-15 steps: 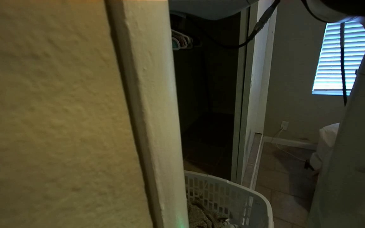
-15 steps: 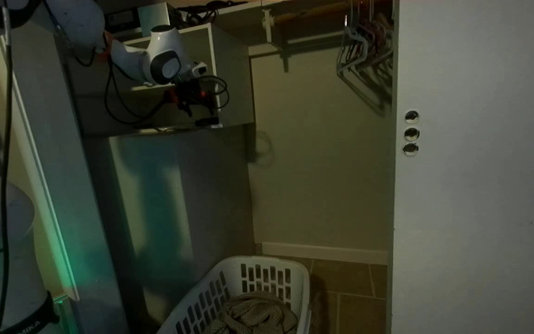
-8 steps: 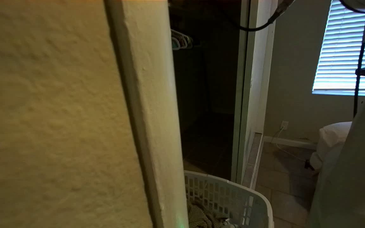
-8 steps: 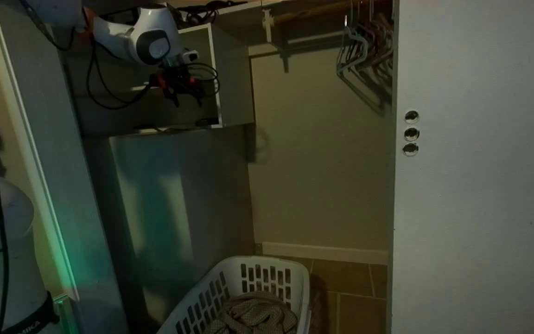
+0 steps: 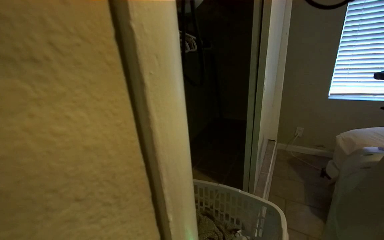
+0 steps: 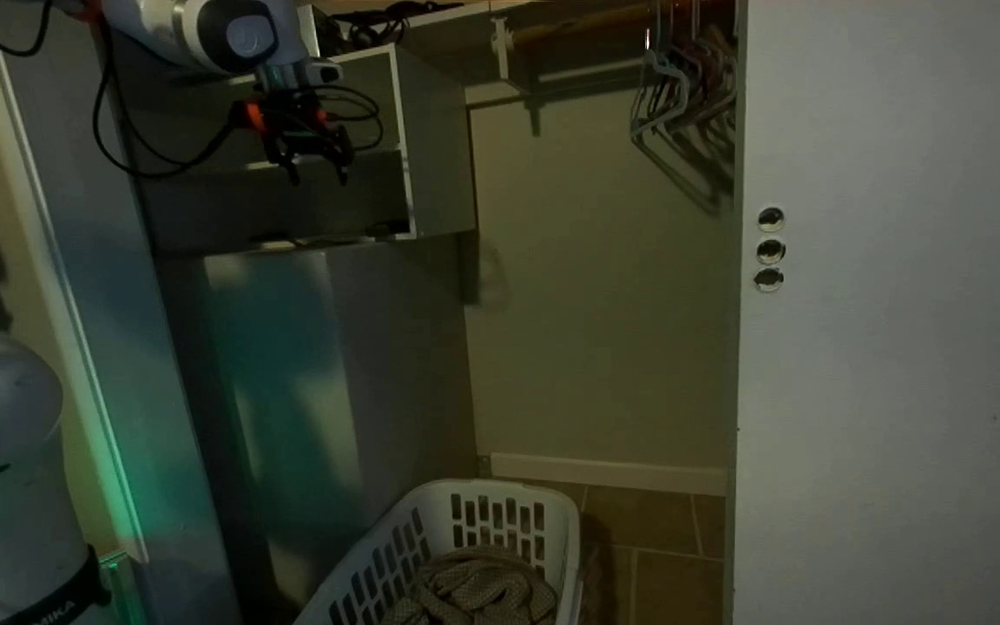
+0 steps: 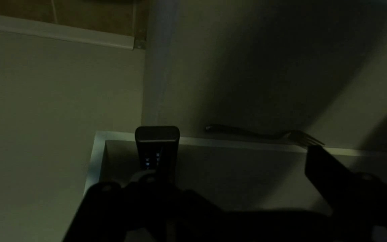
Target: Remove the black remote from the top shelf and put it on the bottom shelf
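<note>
The black remote (image 7: 157,134) lies at one end of the bottom shelf (image 7: 233,142), its near end over the front edge. My finger hides part of it in the wrist view. In an exterior view the remote (image 6: 389,228) is a dark shape in the bottom shelf's right corner. My gripper (image 6: 319,180) is open and empty, above and to the left of the remote, in front of the cubby. In the wrist view the gripper's fingers (image 7: 237,158) are wide apart with nothing between them. The top shelf's board (image 6: 260,166) is partly behind the gripper.
A fork (image 7: 247,131) lies along the bottom shelf's front edge. A white laundry basket (image 6: 513,495) with cloth stands on the floor below. Hangers (image 6: 674,95) hang from the rod to the right. A white door (image 6: 891,347) and a doorframe (image 5: 165,116) flank the closet.
My gripper has moved up and left, away from the remote and the bottom shelf, staying open. The remote stays in the shelf corner. Most of the arm has left an exterior view.
</note>
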Motion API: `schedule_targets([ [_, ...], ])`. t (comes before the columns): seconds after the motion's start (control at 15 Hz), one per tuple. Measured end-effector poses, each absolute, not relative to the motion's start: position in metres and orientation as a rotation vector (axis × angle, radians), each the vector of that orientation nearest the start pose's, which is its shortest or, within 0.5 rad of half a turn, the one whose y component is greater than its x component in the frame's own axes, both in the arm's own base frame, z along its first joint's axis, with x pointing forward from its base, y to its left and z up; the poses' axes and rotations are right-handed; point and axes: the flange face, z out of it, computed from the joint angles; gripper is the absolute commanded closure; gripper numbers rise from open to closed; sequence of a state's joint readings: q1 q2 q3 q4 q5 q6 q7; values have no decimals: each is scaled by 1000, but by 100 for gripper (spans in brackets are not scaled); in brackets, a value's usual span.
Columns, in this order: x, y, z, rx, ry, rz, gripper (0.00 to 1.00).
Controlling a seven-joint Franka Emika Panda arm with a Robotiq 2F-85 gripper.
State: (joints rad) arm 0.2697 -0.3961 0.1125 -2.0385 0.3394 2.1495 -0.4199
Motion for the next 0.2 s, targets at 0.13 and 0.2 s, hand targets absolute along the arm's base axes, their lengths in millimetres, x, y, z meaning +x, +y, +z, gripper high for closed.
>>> schedule_targets([
  [0.13,418,188,663,-2621,-934,-721,0],
  [0.2,414,185,664,-2622,-930,-724,0],
])
